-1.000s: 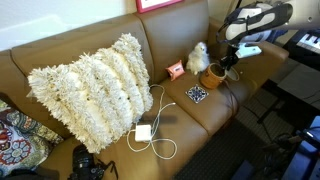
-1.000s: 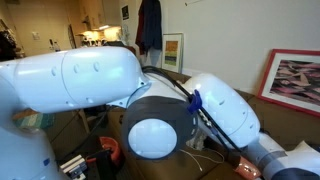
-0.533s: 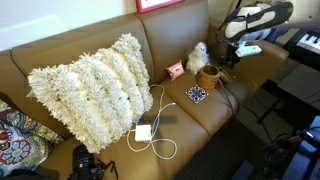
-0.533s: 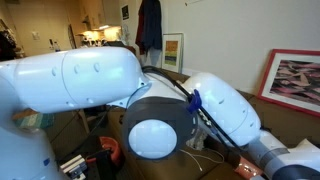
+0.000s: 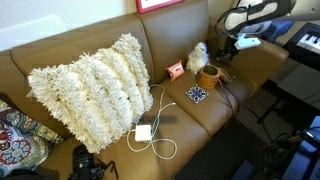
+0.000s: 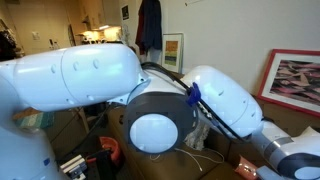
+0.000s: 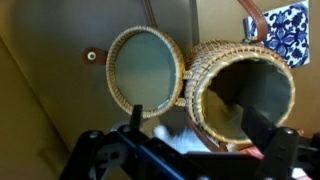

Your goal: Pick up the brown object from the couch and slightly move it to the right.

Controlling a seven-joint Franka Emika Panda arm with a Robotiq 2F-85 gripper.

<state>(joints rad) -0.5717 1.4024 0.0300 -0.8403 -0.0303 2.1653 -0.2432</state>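
The brown object [image 5: 209, 76] is a small woven round pot that stands on the seat of the caramel leather couch [image 5: 60, 55], near its far end. From the wrist view the pot [image 7: 240, 90] shows a dark hollow, with its round lid [image 7: 145, 70] hinged open beside it. My gripper [image 5: 225, 47] hangs a little above and beside the pot, apart from it. In the wrist view the gripper [image 7: 198, 135] is open, its dark fingers [image 7: 135, 120] spread wide on either side with nothing between them.
A white plush toy [image 5: 198, 55] sits just behind the pot, a pink item [image 5: 175, 70] beside it and a blue patterned square [image 5: 197, 94] in front. A big shaggy cushion [image 5: 90, 90] and a charger with cable [image 5: 145, 132] lie mid-couch. The arm's body [image 6: 130, 100] fills an exterior view.
The gripper has opened, let go of the brown pot and risen away from it. The pot stays on the seat.
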